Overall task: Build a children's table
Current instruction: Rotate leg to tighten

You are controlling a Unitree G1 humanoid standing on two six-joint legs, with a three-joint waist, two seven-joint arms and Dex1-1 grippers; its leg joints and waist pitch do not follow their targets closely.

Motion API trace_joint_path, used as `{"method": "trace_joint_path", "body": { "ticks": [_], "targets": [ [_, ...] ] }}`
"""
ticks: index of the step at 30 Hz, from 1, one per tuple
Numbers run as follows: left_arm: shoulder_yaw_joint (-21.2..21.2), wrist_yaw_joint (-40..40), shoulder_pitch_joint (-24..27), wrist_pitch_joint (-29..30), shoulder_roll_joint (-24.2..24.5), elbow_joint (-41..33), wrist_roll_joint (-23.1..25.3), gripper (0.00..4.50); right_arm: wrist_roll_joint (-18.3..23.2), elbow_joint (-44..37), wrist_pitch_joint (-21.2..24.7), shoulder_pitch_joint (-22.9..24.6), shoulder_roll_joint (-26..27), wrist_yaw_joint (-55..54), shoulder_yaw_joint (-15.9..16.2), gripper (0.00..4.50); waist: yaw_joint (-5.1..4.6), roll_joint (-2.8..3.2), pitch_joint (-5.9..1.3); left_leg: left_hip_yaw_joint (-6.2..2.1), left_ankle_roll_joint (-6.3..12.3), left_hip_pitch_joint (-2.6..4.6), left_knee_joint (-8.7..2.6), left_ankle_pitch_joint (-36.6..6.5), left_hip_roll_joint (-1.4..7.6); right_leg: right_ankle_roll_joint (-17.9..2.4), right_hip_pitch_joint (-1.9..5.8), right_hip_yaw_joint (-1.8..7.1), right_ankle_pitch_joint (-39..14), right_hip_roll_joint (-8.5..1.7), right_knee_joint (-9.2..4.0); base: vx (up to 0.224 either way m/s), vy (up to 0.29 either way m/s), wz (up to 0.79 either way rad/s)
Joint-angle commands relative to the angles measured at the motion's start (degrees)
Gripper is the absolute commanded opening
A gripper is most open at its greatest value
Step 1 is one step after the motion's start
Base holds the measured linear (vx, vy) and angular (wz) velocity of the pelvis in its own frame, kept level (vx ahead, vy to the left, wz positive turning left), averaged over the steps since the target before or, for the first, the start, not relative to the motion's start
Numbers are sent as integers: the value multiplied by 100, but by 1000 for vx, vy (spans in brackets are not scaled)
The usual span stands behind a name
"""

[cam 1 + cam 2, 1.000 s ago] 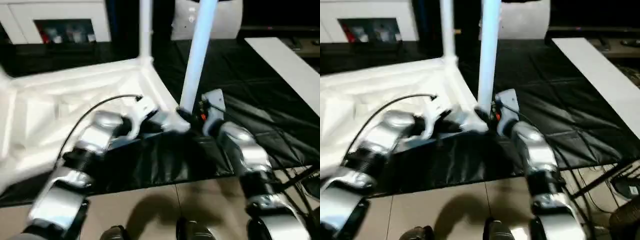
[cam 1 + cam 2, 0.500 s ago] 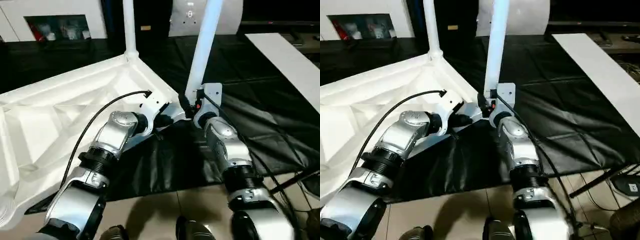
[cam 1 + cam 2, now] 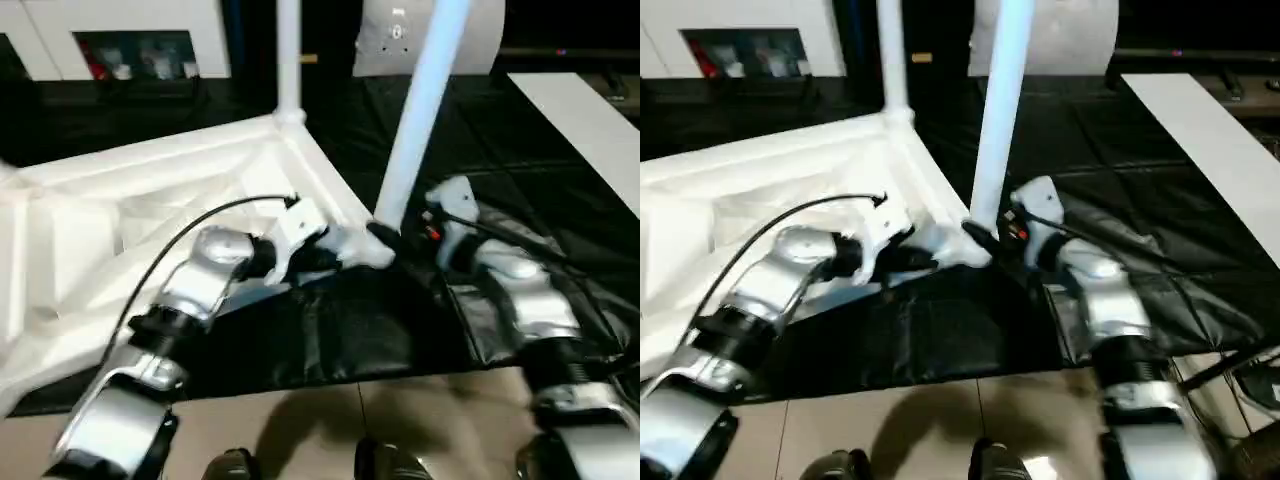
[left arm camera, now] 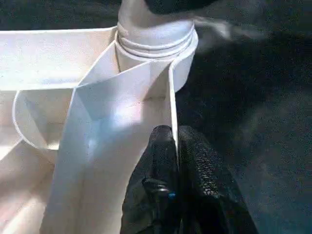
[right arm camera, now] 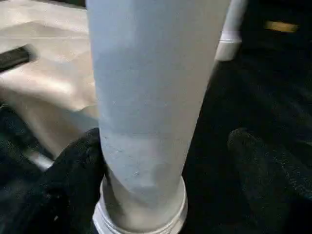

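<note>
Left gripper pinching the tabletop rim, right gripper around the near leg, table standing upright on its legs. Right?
Not upright. The tabletop lies upside down, ribbed underside up, legs pointing upward, as the left eye view shows. Left gripper does pinch the rim; right gripper is around the near leg.

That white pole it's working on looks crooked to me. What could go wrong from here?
The near leg leans instead of standing straight like the far leg, so it may jam or sit crooked in its corner socket.

The left gripper pinches only a thin rib of the tabletop, so it could slip and let the top shift.

The right gripper is open around the leg, one finger apart from it, so the leg could tip further.
</note>
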Motion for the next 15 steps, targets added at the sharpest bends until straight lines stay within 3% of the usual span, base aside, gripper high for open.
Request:
{"method": "trace_joint_path", "body": {
  "ticks": [1,5,15],
  "targets": [
    [-186,-578,55,-303,196,-93,-6,0,169,-161,41,45,-305,723,28,410,-3,-12,-454,-2,422,156,-370,-1682,64,-1105,364,108,-2105,-133,-334,0,0,0],
    [-310,-1202,79,-666,452,-20,-69,0,426,-277,62,118,-626,1834,234,394,18,-22,-438,-13,375,150,-384,-1784,78,-1081,358,97,-2264,-137,-340,0,0,0],
    [-522,-1967,85,-976,736,-81,-125,0,543,-109,218,-54,-851,2870,543,315,48,-49,-445,-7,335,130,-375,-1761,90,-1105,344,103,-2371,-156,-315,0,0,0]
  ]
}}
